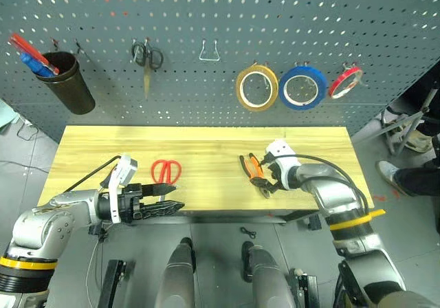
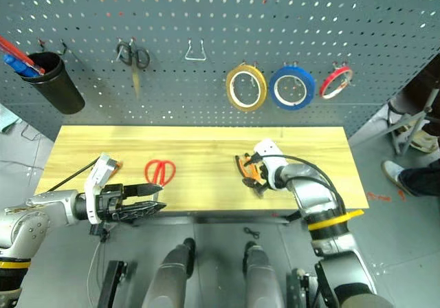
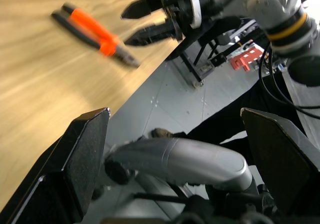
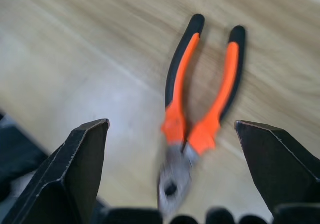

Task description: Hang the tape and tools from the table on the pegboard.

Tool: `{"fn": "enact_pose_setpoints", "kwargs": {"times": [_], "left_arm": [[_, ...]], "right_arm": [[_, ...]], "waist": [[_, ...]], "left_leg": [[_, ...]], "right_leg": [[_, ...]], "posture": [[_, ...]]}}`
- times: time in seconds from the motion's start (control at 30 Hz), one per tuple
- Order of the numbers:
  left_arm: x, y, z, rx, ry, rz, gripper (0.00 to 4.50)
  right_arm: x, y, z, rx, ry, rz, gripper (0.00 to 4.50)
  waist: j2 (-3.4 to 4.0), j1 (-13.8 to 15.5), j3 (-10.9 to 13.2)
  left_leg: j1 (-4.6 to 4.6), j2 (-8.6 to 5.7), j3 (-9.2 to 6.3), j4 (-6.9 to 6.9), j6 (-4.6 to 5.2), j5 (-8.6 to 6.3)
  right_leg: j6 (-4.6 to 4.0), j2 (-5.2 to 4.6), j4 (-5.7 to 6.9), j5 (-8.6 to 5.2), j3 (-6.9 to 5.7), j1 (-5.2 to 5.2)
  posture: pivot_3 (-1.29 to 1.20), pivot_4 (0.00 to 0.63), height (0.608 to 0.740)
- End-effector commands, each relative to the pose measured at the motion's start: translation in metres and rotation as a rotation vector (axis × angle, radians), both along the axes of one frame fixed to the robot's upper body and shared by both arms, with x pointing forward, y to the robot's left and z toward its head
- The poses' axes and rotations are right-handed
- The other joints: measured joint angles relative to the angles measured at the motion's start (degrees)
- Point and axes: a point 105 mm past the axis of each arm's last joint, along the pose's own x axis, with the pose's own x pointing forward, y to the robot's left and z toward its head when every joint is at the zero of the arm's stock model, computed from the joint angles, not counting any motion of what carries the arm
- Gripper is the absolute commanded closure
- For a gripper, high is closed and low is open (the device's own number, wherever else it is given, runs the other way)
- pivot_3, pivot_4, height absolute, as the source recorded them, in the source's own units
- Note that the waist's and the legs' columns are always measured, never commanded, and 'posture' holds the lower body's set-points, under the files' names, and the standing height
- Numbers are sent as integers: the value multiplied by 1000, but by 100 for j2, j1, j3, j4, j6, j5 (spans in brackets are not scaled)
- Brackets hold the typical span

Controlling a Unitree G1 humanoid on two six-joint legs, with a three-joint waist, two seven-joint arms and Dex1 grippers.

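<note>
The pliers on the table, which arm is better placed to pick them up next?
The right. Its claw is open right over the pliers, which lie between its fingers. The left claw is open too, but sits at the table's near edge by the red-handled scissors, well away from them.

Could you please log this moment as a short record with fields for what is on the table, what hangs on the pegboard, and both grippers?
on table: red-handled scissors; pliers
table: light wood top
on pegboard: tan tape, blue roll, red roll, small black-handled scissors, black cup
left gripper: jaws open, empty, at table's near edge beside the scissors
right gripper: jaws open, over the pliers
</note>
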Motion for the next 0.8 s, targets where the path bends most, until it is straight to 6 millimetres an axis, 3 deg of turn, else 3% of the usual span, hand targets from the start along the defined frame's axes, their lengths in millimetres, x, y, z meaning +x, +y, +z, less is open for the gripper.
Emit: {"fn": "enact_pose_setpoints", "kwargs": {"times": [0.03, 0.27, 0.47, 0.67, 0.8], "left_arm": [[-9, -2, 14, -6, -35, -9, 0], [-16, -9, 25, -81, -31, 42, 0], [-17, -12, 29, -83, -36, 46, 0], [-15, -15, 30, -93, -48, 52, 0], [-13, -16, 28, -99, -59, 57, 0]], "right_arm": [[12, -17, -12, -50, 10, -60, 27], [18, -13, -26, -76, 26, -53, 27], [17, 1, -29, -79, 42, -10, 27], [10, 0, -32, -88, 55, 22, 1746], [2, -1, -26, -85, 25, 80, 1752]], "waist": [[-1, 51, 59], [-2, 88, 117], [-5, 76, 127], [-6, 88, 126], [-6, 107, 126]], "left_leg": [[-4, -3, -1, -5, 0, 0], [-47, -10, -15, -15, 8, -18], [-34, -5, -15, -9, 8, -17], [-33, -4, -14, -12, 8, -17], [-35, -5, -15, -20, 7, -17]], "right_leg": [[11, 0, 1, -9, 1, -1], [68, 3, 23, -37, -5, -31], [27, 8, 25, -57, -3, -24], [26, 8, 22, -58, -3, -20], [25, 9, 18, -60, -3, -21]], "posture": [[166, 451, 737], [197, 447, 737], [213, 447, 737], [212, 416, 737], [208, 397, 737]]}}
